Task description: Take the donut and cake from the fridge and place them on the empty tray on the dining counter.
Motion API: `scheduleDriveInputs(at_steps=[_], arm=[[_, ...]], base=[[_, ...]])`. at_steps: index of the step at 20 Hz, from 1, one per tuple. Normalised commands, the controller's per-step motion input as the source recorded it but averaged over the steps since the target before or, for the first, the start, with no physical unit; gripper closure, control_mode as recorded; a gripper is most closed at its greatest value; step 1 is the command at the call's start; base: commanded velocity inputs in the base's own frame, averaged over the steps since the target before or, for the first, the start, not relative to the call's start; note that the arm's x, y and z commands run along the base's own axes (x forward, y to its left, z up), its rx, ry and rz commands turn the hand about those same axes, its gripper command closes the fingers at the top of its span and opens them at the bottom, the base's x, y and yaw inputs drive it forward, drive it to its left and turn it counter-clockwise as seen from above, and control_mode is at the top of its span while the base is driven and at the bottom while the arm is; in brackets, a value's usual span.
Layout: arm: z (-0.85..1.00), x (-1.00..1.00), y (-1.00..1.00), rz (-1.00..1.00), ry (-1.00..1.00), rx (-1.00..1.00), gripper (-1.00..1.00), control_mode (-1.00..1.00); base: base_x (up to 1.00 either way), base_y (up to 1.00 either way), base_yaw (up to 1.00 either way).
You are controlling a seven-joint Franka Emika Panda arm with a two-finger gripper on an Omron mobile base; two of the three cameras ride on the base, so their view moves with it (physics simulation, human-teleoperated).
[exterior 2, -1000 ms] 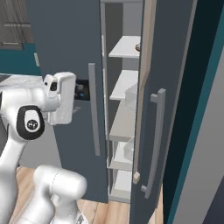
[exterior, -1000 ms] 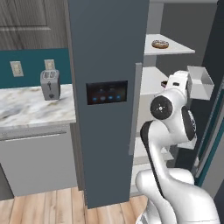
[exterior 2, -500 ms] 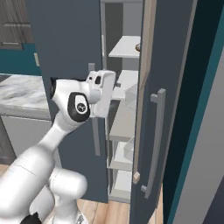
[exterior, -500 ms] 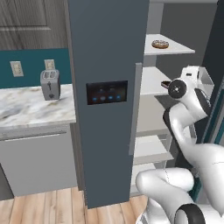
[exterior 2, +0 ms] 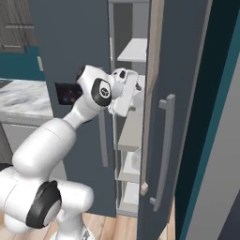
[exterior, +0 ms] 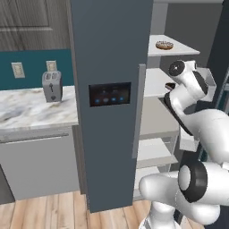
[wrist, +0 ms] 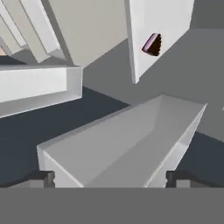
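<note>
The fridge [exterior: 109,53] stands with its right compartment open. The donut [exterior: 164,45] lies on the top pale shelf. One shelf lower sits the cake [exterior: 169,85], half hidden by my arm; the hand view has the dark wedge [wrist: 152,44] far off at the upper right. My hand [exterior 2: 124,92] reaches through the gap beside the open door. The gripper [wrist: 110,178] is open and empty, with its fingertips [wrist: 41,177] spread wide above a pale grey bin [wrist: 127,148]. The tray and the dining counter are out of view.
The open fridge door [exterior 2: 180,93] with its grey handle [exterior 2: 161,150] stands close on the right of my arm. Left of the fridge, a toaster [exterior: 52,86] sits on a marble counter [exterior: 27,112] over grey cabinets.
My arm has swung from in front of the closed door up and forward into the open fridge compartment. The gripper has stayed open.
</note>
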Motion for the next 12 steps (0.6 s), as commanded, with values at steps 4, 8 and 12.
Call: scheduleDriveInputs(at_steps=[4, 8, 12], arm=[[-0.44, -0.31, -1.00, -0.15, 0.13, 0.00, -1.00, -1.00], [-0.44, -0.53, -1.00, -0.24, 0.03, 0.04, -1.00, -1.00], [-0.44, -0.37, -1.00, -0.24, 0.00, 0.06, -1.00, -1.00]], base=[[0.00, 0.00, 0.00], [0.00, 0.00, 0.00], [0.00, 0.00, 0.00]])
